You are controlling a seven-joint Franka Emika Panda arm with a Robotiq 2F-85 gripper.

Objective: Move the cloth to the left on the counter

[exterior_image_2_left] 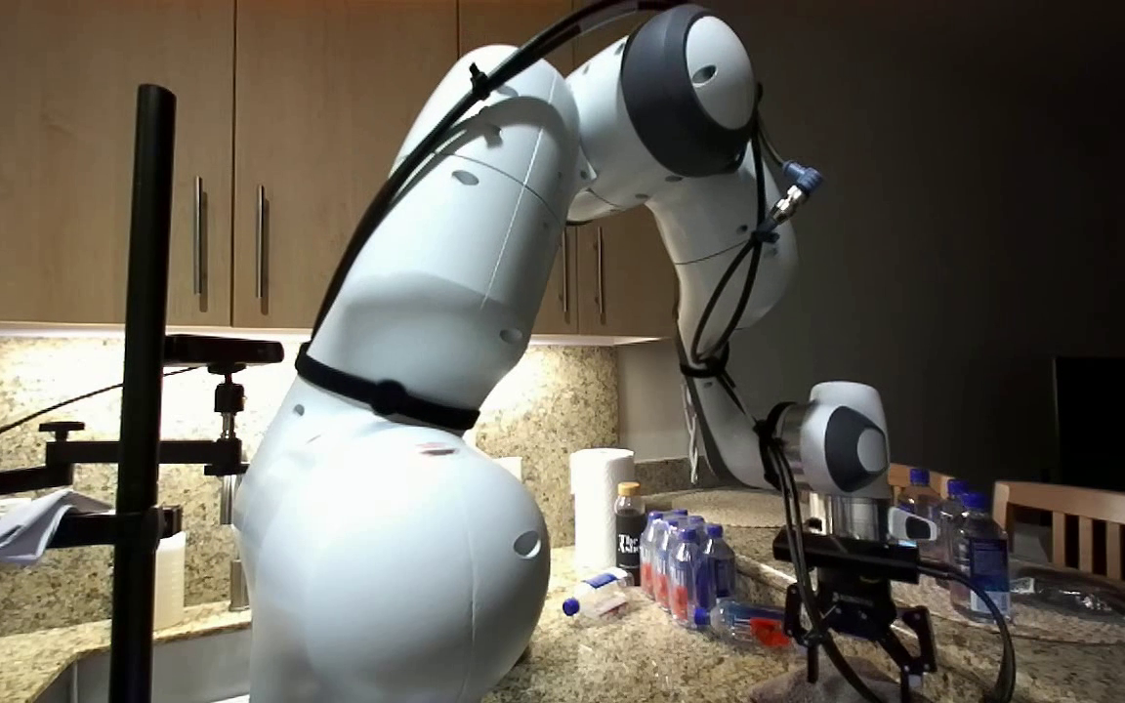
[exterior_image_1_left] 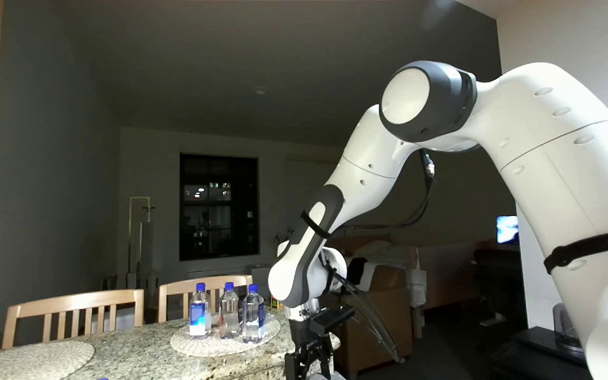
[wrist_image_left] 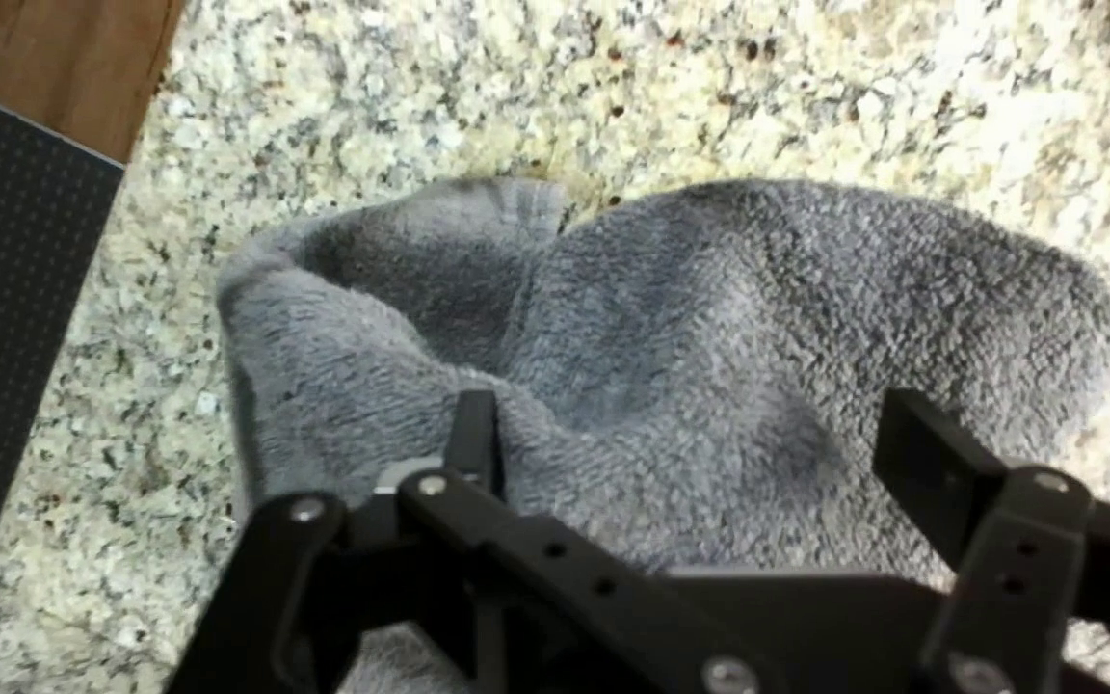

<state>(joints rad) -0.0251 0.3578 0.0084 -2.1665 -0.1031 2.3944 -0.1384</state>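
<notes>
The cloth (wrist_image_left: 671,318) is grey and fuzzy and lies rumpled with folds on the counter in the wrist view. Part of the cloth (exterior_image_2_left: 797,687) shows at the bottom of an exterior view. The counter (wrist_image_left: 478,87) is pale beige speckled stone; it also shows in both exterior views (exterior_image_1_left: 140,345) (exterior_image_2_left: 621,664). My gripper (wrist_image_left: 690,405) is open, with its two fingers apart above the cloth and nothing held between them. Whether the fingertips touch the cloth I cannot tell. The gripper (exterior_image_2_left: 860,674) points down in an exterior view. Its base hides the cloth's near part.
Several water bottles (exterior_image_2_left: 685,571) stand beside a lying bottle (exterior_image_2_left: 743,623) close to the gripper. Bottles (exterior_image_1_left: 228,311) stand on a round placemat (exterior_image_1_left: 198,345). A paper towel roll (exterior_image_2_left: 604,508) stands behind. A black dotted panel (wrist_image_left: 15,318) borders the counter's edge. Chairs (exterior_image_1_left: 77,303) line the far side.
</notes>
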